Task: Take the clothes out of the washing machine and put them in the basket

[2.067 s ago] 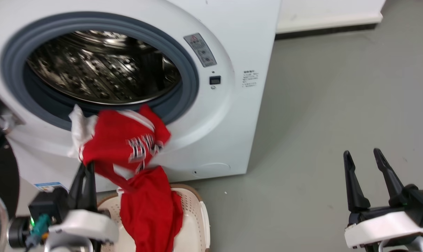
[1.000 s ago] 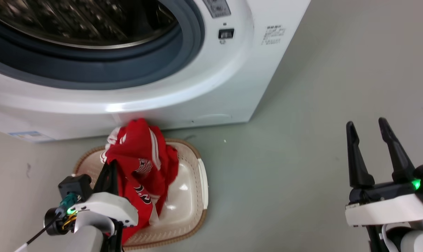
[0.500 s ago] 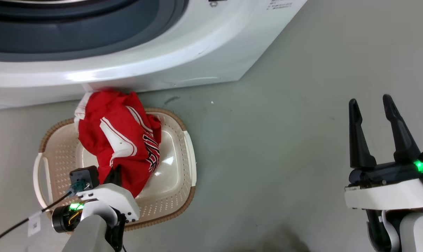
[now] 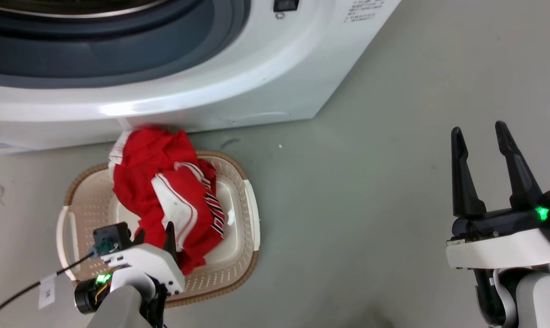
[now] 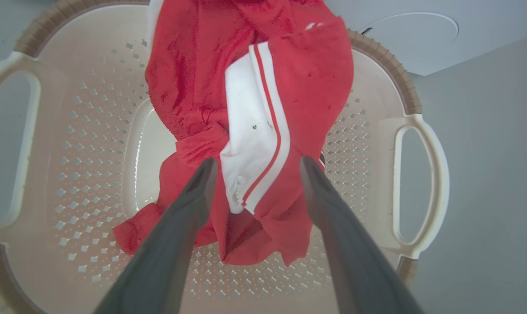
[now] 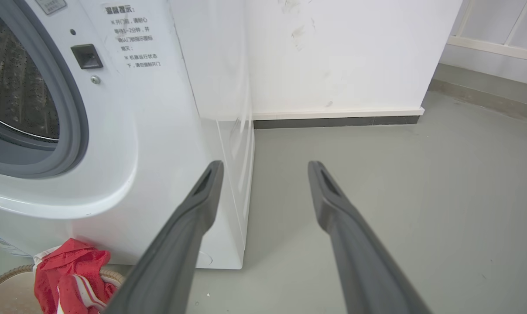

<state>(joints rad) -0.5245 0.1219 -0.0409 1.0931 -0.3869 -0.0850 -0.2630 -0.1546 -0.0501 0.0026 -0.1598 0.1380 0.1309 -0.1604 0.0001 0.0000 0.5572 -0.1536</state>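
The clothes [image 4: 165, 187], a red bundle with white striped trim, lie in the cream basket [image 4: 252, 205] on the floor and drape over its far rim by the washing machine [image 4: 257, 68]. My left gripper [image 4: 155, 231] hovers open just above the bundle's near end. In the left wrist view its fingers [image 5: 189, 205] straddle the clothes [image 5: 307, 87] without pinching them, over the basket [image 5: 93, 152]. My right gripper [image 4: 479, 132] is open and empty above bare floor at the right. The right wrist view has that gripper [image 6: 265, 163], the washing machine [image 6: 167, 131], the clothes [image 6: 67, 270] and the basket's rim [image 6: 6, 272].
The machine's grey-ringed porthole [image 4: 120, 50] stands open, with its steel drum [image 6: 15, 96] visible. A white wall with a dark skirting [image 6: 333, 120] runs behind the machine. Grey floor [image 4: 370, 191] spreads to the right of the basket.
The clothes came down from the porthole into the basket with my left gripper, which has now opened and let go. The head camera tilted down. The right gripper stayed open.
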